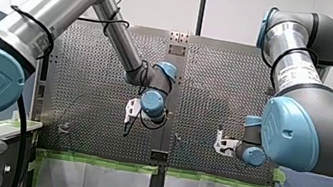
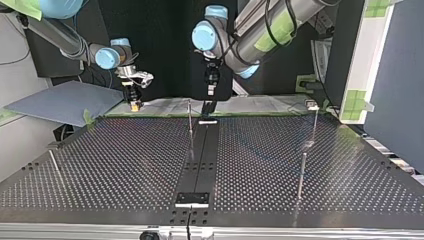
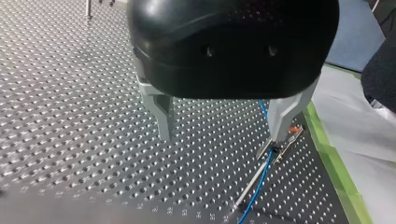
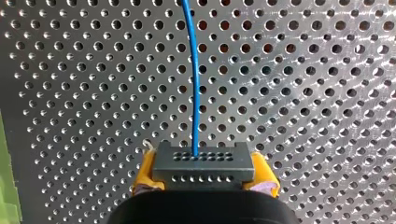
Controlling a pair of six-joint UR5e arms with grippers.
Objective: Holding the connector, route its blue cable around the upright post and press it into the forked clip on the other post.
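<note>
- Seemingly routing is in hand: in the front view my left hand (image 1: 127,125) hangs mid-frame and my right hand (image 1: 218,139) lower right, over the table (image 1: 93,61). The blue cable (image 3: 257,186) is too fine to see there.
- Top view: the upright post (image 2: 190,125) stands at centre, a second post (image 2: 314,122), seemingly clip-topped, at right. Next, I judge, sweep round the first, then press into the fork.
- Left wrist view: fingers (image 3: 163,116) spread, empty; the cable passes beside one, along a metal rod (image 3: 247,185). Whether it is seated, I cannot tell.
- Right wrist view: yellow pads (image 4: 145,170) pinch the connector (image 4: 203,168); the cable's far end is cut off.
</note>
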